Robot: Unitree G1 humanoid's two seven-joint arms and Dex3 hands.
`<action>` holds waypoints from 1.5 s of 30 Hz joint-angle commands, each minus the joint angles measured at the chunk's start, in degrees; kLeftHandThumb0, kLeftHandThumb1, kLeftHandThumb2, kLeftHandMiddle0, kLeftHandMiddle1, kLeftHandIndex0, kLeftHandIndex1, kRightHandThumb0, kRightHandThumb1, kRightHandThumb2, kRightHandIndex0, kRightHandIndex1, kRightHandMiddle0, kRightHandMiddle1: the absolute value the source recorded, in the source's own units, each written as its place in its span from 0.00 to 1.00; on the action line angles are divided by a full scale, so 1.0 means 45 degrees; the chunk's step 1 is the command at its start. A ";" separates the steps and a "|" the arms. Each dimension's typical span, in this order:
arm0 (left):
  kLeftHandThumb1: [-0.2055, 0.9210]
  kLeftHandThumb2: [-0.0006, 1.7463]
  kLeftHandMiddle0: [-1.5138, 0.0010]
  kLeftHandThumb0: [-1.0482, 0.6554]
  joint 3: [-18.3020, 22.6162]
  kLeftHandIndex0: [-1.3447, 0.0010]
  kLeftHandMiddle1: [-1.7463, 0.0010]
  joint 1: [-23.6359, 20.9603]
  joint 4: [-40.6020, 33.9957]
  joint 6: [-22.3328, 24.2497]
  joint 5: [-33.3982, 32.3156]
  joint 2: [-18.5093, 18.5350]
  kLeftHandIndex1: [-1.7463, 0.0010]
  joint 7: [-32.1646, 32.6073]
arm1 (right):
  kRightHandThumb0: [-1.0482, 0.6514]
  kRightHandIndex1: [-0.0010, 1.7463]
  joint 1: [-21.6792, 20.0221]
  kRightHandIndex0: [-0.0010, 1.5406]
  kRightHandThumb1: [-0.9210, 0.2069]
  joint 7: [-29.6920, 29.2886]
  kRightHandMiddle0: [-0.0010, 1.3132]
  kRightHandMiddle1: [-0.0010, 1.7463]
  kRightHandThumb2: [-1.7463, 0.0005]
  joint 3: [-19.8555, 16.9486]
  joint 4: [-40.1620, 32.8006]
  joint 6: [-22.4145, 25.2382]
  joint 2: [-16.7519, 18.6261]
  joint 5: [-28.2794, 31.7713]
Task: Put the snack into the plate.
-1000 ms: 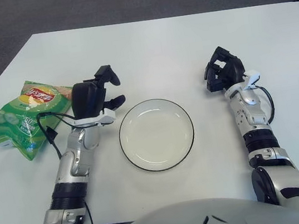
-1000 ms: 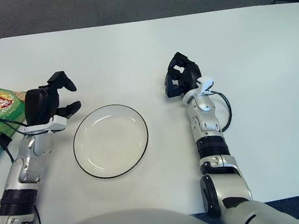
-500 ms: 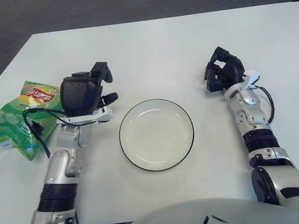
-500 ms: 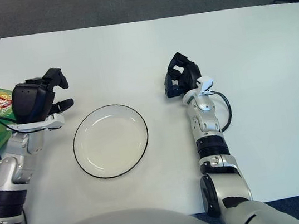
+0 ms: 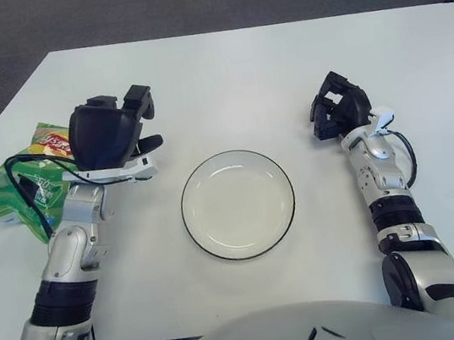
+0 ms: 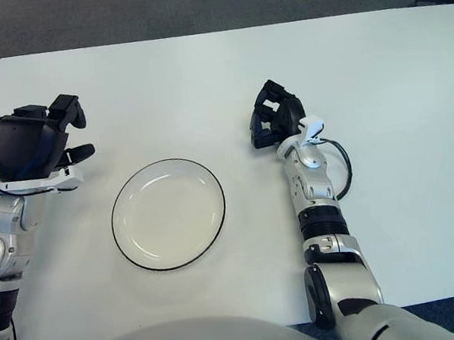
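snack bag [image 5: 16,189], green with a red and yellow logo, lies flat on the white table [image 5: 237,66] near its left edge, at roughly 9 o'clock from the plate [image 5: 238,204] and well apart from it. part of the bag is hidden behind the left hand and forearm. the plate, white with a thin dark rim, sits at the centre of the near half of the table and holds nothing. the left hand [image 5: 111,136] shows between the bag and the plate, at about 10 o'clock from the plate, overlapping the bag's right edge in both views; its fingers [image 5: 138,99] are spread apart and grasp nothing. whether the hand touches the bag cannot be told. a black cable [image 5: 29,187] loops from the left wrist across the bag. the right hand [image 5: 339,106] shows at about 2 o'clock from the plate, clear of the rim, fingers curled inward with nothing between them.
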 commanded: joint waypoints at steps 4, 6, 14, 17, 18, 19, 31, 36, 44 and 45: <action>0.73 0.50 0.70 0.57 0.0355 0.74 0.07 0.0419 -0.0112 0.0784 0.0144 0.0095 0.04 -0.0131 | 0.61 0.99 0.1259 0.58 0.87 0.0132 0.52 1.00 0.00 -0.0033 0.0851 0.0153 0.0330 0.0054; 0.83 0.43 0.77 0.49 0.0446 0.77 0.17 0.0517 -0.0157 0.0828 0.0042 0.0250 0.03 -0.0256 | 0.61 0.99 0.1243 0.58 0.87 0.0170 0.52 1.00 0.00 -0.0052 0.0890 0.0154 0.0302 0.0061; 0.97 0.37 0.95 0.12 0.1072 0.99 0.53 0.0817 0.0506 0.1459 0.0289 0.1143 0.33 -0.0595 | 0.61 0.99 0.1166 0.58 0.88 0.0218 0.52 1.00 0.00 -0.0118 0.1020 0.0179 0.0265 0.0044; 0.99 0.39 0.97 0.08 0.1005 1.00 0.56 0.0867 0.0447 0.2196 0.0602 0.1037 0.37 -0.1011 | 0.61 0.99 0.1133 0.58 0.88 0.0231 0.52 1.00 0.00 -0.0136 0.1091 0.0166 0.0229 0.0015; 0.99 0.41 0.98 0.06 0.1002 1.00 0.59 0.0889 0.0436 0.2477 0.0689 0.0981 0.40 -0.1186 | 0.61 0.98 0.1124 0.58 0.88 0.0231 0.52 1.00 0.00 -0.0136 0.1113 0.0162 0.0215 0.0000; 1.00 0.43 0.99 0.04 0.0997 1.00 0.61 0.0905 0.0425 0.2778 0.0786 0.0911 0.42 -0.1367 | 0.61 0.98 0.1116 0.58 0.88 0.0225 0.52 1.00 0.00 -0.0134 0.1128 0.0162 0.0206 -0.0016; 1.00 0.52 1.00 0.00 0.0756 1.00 0.82 0.0662 0.0928 0.5123 0.1635 0.0400 0.60 -0.2141 | 0.61 0.99 0.1127 0.58 0.87 0.0254 0.52 1.00 0.00 -0.0108 0.1069 0.0246 0.0176 -0.0035; 1.00 0.55 1.00 0.00 0.0921 1.00 0.96 0.0419 0.2341 0.5422 0.1257 0.0575 0.73 -0.1636 | 0.61 0.99 0.1161 0.58 0.88 0.0263 0.52 1.00 0.00 -0.0138 0.1020 0.0281 0.0187 0.0012; 1.00 0.56 1.00 0.00 0.0688 1.00 1.00 -0.0252 0.3923 0.6081 0.1149 0.0694 0.79 -0.1211 | 0.61 0.99 0.1158 0.58 0.88 0.0246 0.52 1.00 0.00 -0.0130 0.1005 0.0330 0.0161 -0.0029; 1.00 0.55 1.00 0.00 0.0640 1.00 1.00 -0.0344 0.4092 0.6207 0.1178 0.0703 0.79 -0.1207 | 0.61 0.99 0.1161 0.58 0.88 0.0227 0.52 1.00 0.00 -0.0122 0.0995 0.0337 0.0160 -0.0048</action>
